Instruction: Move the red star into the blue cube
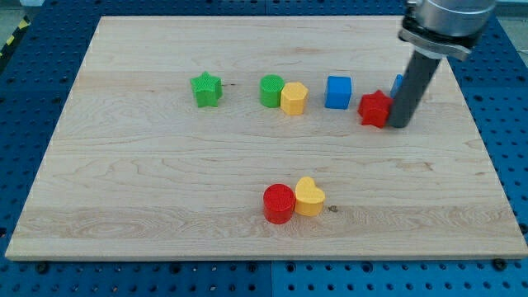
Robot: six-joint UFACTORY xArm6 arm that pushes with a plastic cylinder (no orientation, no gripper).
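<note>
Your tip (400, 125), a bare rod gripping nothing, touches the red star (374, 108); off-centre pushing risks it sliding past the blue cube (337, 91).

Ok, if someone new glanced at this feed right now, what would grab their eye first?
Probably my tip, the dark rod coming down at the view's upper right, right against the red star on its right side, with the blue cube just to the star's left. Next, the row running left from there: yellow block, green cylinder, green star. Then the red cylinder and yellow heart touching near the bottom centre.
</note>
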